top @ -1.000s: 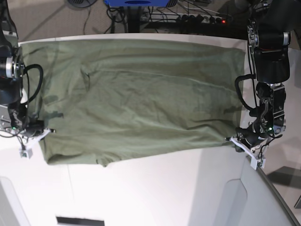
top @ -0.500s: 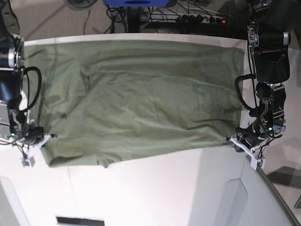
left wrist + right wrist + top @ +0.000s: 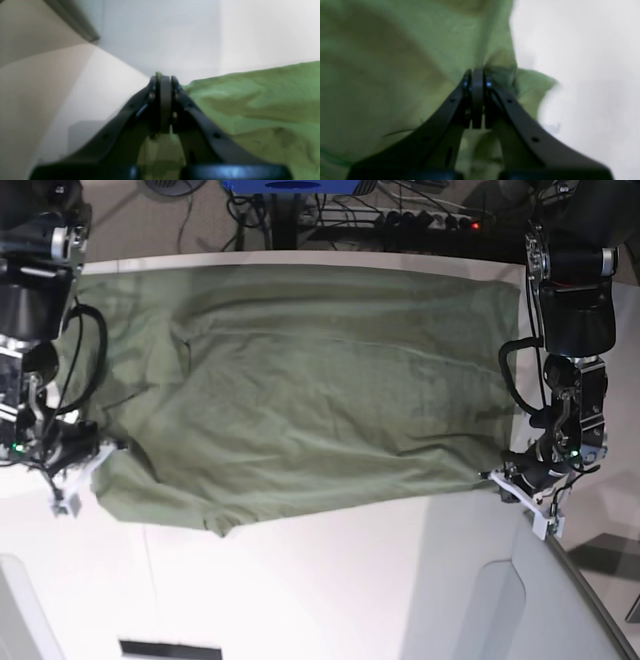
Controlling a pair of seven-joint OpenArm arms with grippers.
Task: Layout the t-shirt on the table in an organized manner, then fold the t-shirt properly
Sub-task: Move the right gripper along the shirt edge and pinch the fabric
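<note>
On table [image 3: 330,580], t-shirt [image 3: 310,390] in both hands.

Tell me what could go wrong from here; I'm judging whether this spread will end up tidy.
1. The right gripper is shut on a bunched edge of the t-shirt; pulling from there could drag that side into more folds.
2. The left gripper pinches only the very corner, so the cloth may slip out under tension.
3. The shirt's far edge lies along the far rim of the table; uneven pulling could slide it over.
</note>
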